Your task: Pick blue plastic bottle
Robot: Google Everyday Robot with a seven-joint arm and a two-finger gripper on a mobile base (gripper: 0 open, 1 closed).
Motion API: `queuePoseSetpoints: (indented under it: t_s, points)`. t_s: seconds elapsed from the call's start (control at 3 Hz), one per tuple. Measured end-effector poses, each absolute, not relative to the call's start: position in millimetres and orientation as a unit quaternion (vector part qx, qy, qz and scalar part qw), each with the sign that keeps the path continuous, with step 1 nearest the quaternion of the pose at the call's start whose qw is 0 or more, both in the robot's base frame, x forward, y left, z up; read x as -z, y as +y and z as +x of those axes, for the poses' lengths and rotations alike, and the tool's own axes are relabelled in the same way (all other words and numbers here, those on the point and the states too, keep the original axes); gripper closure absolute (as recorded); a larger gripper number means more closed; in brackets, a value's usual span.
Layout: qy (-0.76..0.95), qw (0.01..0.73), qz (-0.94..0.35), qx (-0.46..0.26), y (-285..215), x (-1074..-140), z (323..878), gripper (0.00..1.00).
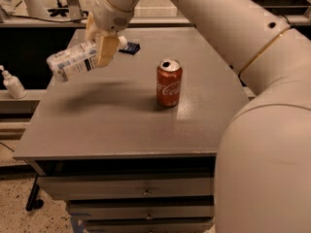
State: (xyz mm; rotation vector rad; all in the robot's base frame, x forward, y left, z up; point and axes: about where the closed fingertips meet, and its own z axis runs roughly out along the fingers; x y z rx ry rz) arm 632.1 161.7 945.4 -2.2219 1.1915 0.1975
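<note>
The blue plastic bottle (72, 61) is a pale bluish-white bottle with a white label and dark print. It hangs tilted in the air above the left part of the grey table (121, 125), its base to the left. My gripper (99, 45) is shut on the bottle near its cap end, with the tan fingers (106, 50) on either side. The bottle's shadow lies on the table below it. The cap sticks out just beyond the fingers.
A red Coca-Cola can (169, 83) stands upright near the table's middle. A small dark blue object (129, 47) lies at the far side behind the gripper. A white pump-top bottle (11, 83) stands on a lower shelf at the left. Drawers sit below the tabletop.
</note>
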Motion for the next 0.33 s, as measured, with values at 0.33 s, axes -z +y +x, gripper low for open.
queuePoseSetpoints:
  t_s: [0.33]
  points:
    - [0.450,0.308,-0.835,-0.073,160.7,-948.5,634.4,1.00]
